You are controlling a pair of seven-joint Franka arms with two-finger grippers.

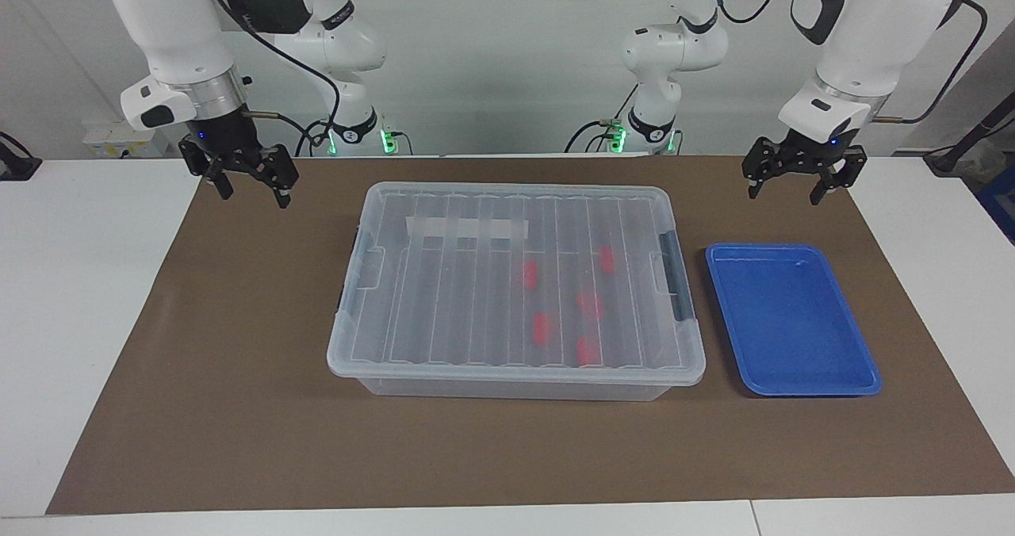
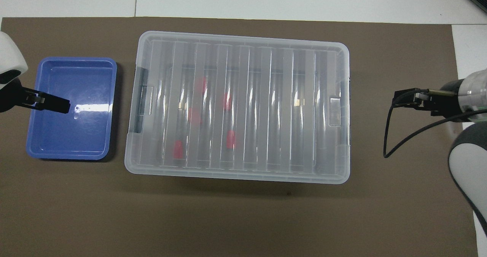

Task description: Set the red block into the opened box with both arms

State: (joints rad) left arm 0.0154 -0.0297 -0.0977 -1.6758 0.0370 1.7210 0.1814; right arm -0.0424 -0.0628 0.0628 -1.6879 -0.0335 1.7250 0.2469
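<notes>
Both grippers are hanging with fingers apart, holding nothing – right gripper (image 1: 252, 179) beside the lidded box (image 1: 515, 282), left gripper (image 1: 799, 173) above the blue tray (image 1: 793, 322); five red blocks (image 1: 541, 327) are lying inside; keep clear.

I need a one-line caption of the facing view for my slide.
Five red blocks lie inside the lidded clear box; left gripper and right gripper hang open, empty.

Five red blocks (image 1: 541, 327) lie inside the clear box (image 1: 365, 377), its ribbed lid (image 1: 444, 282) shut.
</notes>
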